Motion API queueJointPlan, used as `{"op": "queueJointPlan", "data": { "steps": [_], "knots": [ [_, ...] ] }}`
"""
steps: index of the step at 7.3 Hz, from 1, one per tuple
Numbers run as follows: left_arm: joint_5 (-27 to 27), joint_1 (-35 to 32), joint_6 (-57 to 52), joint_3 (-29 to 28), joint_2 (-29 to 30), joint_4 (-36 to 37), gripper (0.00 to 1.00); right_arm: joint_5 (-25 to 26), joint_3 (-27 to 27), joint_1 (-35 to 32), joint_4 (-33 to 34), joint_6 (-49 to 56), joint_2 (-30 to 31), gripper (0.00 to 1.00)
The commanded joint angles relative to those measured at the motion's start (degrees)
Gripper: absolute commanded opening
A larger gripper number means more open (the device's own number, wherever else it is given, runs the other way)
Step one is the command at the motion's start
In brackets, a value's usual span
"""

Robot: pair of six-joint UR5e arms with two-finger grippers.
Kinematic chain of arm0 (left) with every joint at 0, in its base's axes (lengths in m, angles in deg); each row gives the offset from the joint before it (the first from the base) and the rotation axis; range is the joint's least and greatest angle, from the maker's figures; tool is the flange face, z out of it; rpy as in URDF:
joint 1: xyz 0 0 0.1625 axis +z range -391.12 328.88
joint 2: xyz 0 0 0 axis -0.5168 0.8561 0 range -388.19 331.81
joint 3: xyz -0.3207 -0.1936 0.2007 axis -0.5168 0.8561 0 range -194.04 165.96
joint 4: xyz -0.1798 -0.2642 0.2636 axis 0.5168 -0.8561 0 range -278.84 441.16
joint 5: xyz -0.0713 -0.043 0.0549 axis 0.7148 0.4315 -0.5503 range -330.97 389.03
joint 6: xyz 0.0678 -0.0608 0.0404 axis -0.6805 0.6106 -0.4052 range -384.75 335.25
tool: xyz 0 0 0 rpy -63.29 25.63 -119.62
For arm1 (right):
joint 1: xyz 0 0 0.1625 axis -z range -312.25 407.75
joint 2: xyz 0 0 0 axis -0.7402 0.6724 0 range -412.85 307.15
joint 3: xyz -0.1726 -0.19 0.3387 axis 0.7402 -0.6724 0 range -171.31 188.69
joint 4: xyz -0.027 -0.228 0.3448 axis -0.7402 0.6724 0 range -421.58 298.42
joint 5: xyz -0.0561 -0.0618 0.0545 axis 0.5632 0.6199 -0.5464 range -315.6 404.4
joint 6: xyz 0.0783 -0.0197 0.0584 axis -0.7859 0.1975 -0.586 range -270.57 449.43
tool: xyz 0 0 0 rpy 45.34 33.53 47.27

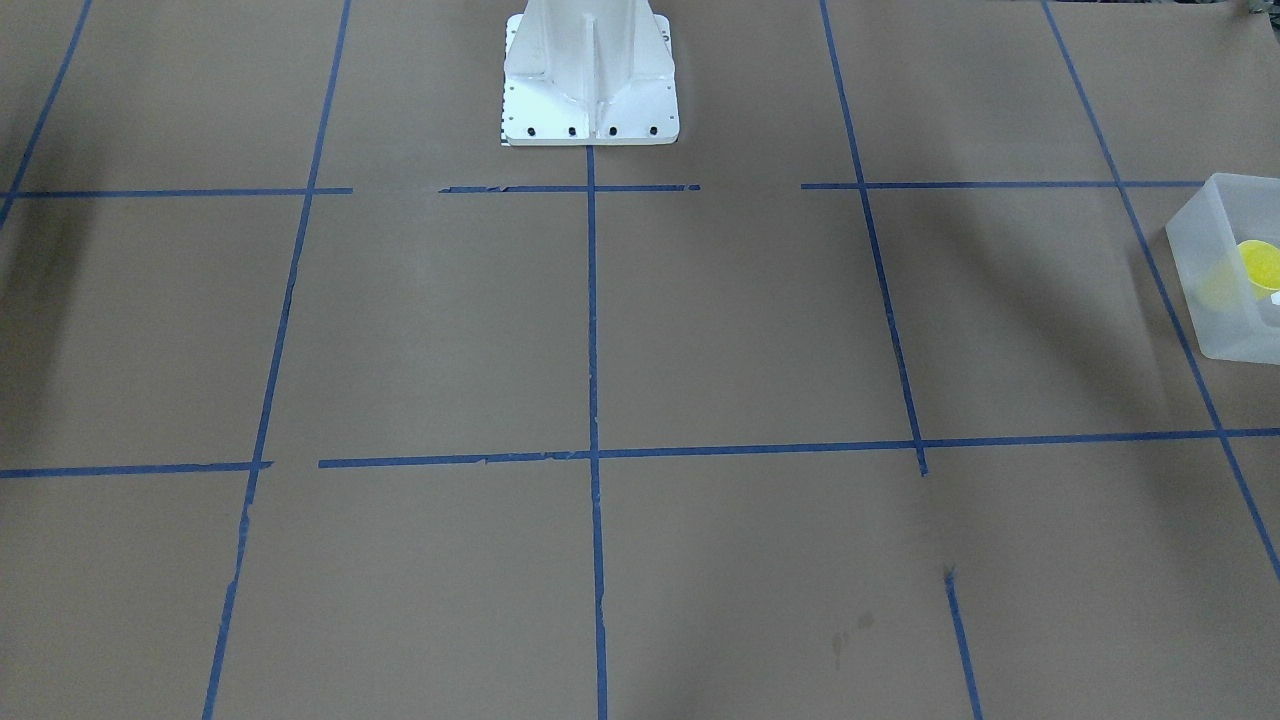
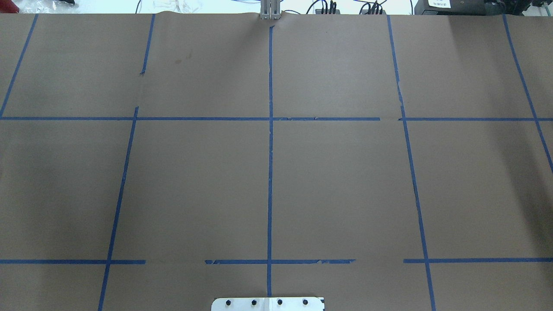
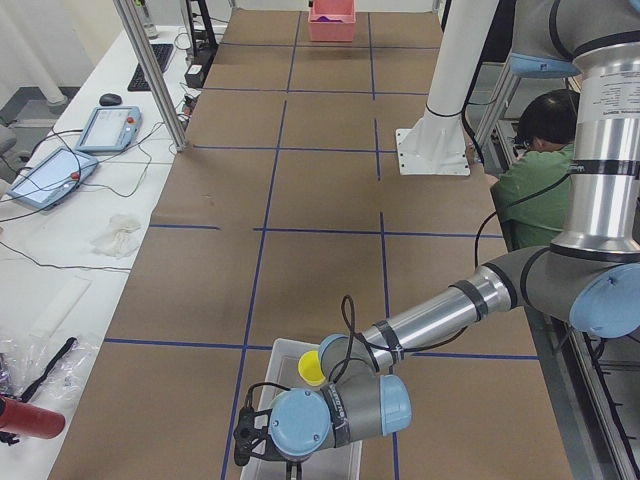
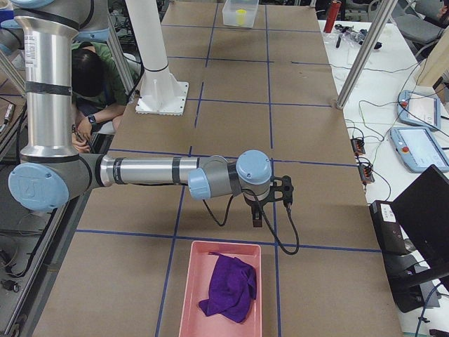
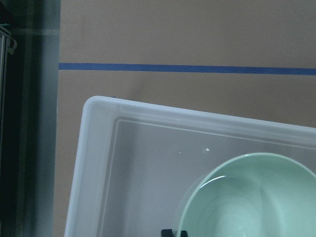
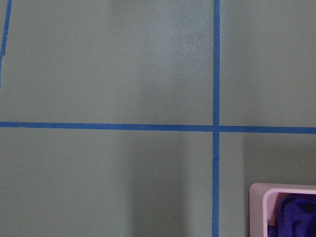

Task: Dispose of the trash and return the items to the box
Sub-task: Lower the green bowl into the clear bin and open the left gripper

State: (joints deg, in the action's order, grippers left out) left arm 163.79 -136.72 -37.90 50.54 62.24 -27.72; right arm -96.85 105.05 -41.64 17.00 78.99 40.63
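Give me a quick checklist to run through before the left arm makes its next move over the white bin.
1. Yellow cup is inside the box: ok.
2. Green bowl is within the box's walls: ok. Whether it rests on the floor or is held: held.
3. Left gripper open or shut: shut.
4. Right gripper is apart from the pink tray: ok, it hangs over the table short of the rim.
5. Purple cloth lies inside the pink tray: ok.
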Motion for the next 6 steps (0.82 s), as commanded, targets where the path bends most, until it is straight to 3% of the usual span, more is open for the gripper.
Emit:
{"op": "queueJointPlan", "data": {
  "steps": [1, 2, 4, 5, 6],
  "knots": [
    [-2.12, -0.13, 1.02, -2.44, 0.01, -4.31, 0.0, 0.01, 0.06, 0.0, 0.0, -0.02, -0.05, 1.0],
    [-4.75, -0.13, 1.19, -2.7, 0.01, -5.54, 0.28, 0.01, 0.15, 0.0, 0.0, -0.11, -0.05, 1.0],
    [-4.86, -0.13, 1.28, -2.53, 0.01, -5.64, 1.0, -0.08, 0.84, 0.0, 0.08, -0.2, -0.05, 1.0],
    [-4.95, -0.04, 1.28, -2.01, 0.01, -5.64, 1.0, -0.08, 0.85, 0.0, 0.08, -0.2, -0.05, 1.0],
    [-4.95, -0.04, 3.11, 2.44, 0.18, -5.03, 1.0, 0.0, 0.85, 0.0, 0.08, -0.11, -0.05, 1.0]
  ]
}}
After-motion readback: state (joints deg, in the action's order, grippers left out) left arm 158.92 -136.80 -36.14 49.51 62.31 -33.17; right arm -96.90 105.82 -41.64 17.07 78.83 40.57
